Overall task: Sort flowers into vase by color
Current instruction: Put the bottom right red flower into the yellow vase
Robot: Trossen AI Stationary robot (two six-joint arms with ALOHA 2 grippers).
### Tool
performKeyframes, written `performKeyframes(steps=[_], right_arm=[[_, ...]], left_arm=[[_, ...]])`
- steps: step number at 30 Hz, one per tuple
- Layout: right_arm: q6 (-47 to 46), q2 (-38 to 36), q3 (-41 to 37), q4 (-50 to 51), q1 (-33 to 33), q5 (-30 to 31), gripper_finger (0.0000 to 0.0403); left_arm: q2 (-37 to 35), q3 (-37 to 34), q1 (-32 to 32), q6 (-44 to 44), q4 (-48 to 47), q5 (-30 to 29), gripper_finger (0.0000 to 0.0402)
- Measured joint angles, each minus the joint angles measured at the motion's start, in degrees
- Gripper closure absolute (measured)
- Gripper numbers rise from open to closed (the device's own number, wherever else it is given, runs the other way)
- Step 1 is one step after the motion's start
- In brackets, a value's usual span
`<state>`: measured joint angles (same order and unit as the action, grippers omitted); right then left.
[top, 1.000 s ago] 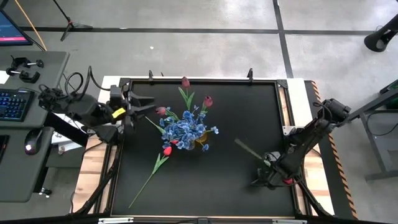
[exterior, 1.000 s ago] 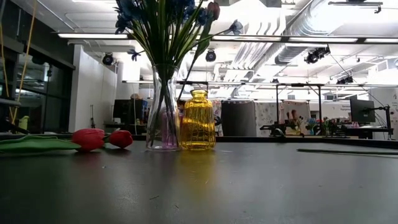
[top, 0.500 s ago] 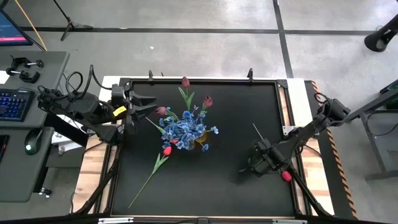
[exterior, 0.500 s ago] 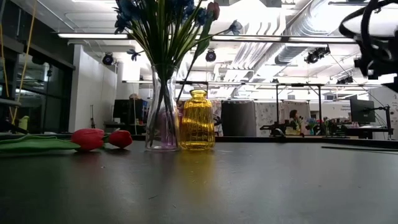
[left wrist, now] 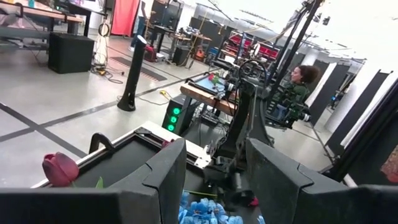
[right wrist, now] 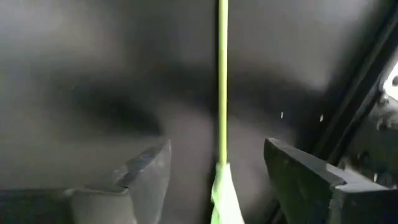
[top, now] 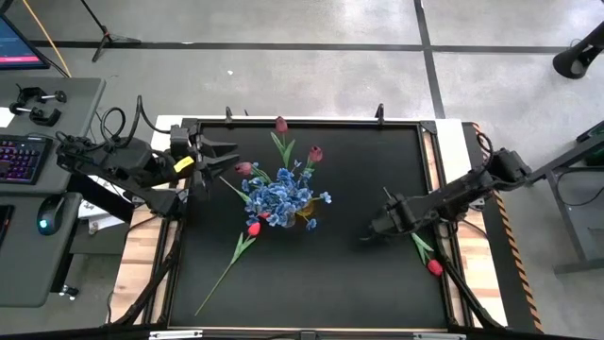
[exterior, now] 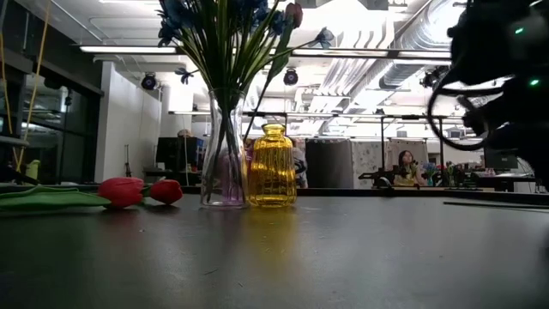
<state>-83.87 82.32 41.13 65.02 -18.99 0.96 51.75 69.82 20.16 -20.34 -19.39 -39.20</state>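
A red tulip (top: 434,267) lies on the black table near its right edge, its thin green stem (right wrist: 222,81) running toward the far edge. My right gripper (top: 379,227) hangs over that stem, pointing steeply down and open; its fingers (right wrist: 146,171) stand on either side of the stem without touching it. A clear glass vase (exterior: 225,163) at mid-table holds blue flowers (top: 281,196) and maroon tulips (top: 315,152). A yellow vase (exterior: 273,167) stands next to it. My left gripper (top: 225,151) waits open and level at the far left.
Another red tulip (top: 253,228) lies left of the vases, its long stem (top: 222,279) reaching toward the near left corner. A pinkish tulip (top: 245,168) lies beside the blue bunch. Bare black table (top: 330,283) lies between the vases and my right gripper.
My right gripper has swung from the near right corner toward the far edge and a little left, rolling its wrist, and now stands over the stem. The red tulip's free stem end has turned toward the far edge, while its blossom has stayed in place.
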Motion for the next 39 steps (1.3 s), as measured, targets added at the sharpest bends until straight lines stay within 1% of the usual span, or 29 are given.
performKeyframes(steps=[3,8,11,15,18,21,23,26,32,34,37,39], right_arm=[[3.4,0.0,-1.5,-2.4,3.4,-0.2,0.0193],[5.4,0.0,-4.0,-3.4,8.0,-1.6,0.0284],[8.0,0.0,-5.1,-4.4,9.8,-2.9,0.0325],[11.1,-0.2,-6.2,-7.6,11.5,-5.1,0.0356],[12.9,-0.1,-5.8,-8.4,11.9,-5.1,0.0372],[15.1,0.1,-4.2,-9.3,11.9,-4.7,0.0395],[18.1,0.1,-1.8,-11.6,11.3,-4.4,0.0398],[25.7,0.1,2.7,-10.5,9.1,-3.8,0.0401],[50.3,0.0,13.5,-9.8,1.4,-3.6,0.0402],[58.9,0.1,16.2,-11.5,-0.9,-3.6,0.0402],[71.7,0.6,18.2,-12.5,-3.8,-3.6,0.0402],[77.6,1.8,18.4,-13.3,-5.2,-4.1,0.0402]], left_arm=[[0.0,0.0,0.0,0.0,0.0,0.0,0.0245],[0.0,0.0,0.0,-0.6,0.0,0.0,0.0245],[0.0,0.0,0.0,-0.6,0.0,0.0,0.0245],[0.0,0.0,0.0,-0.6,-0.1,0.1,0.0245],[0.0,0.0,0.0,-0.6,-0.1,0.4,0.0245],[0.0,0.0,0.0,-0.7,0.0,3.1,0.0245],[0.0,0.0,0.0,-0.7,0.0,5.2,0.0245],[0.0,0.0,0.0,-0.6,0.2,7.4,0.0245],[-0.4,0.0,0.0,-0.6,0.3,7.6,0.0245],[-0.4,0.0,0.0,-0.6,0.3,7.4,0.0245],[-0.4,0.0,0.0,-0.6,0.2,7.4,0.0245],[-0.4,0.0,0.0,-0.6,0.1,7.4,0.0245]])
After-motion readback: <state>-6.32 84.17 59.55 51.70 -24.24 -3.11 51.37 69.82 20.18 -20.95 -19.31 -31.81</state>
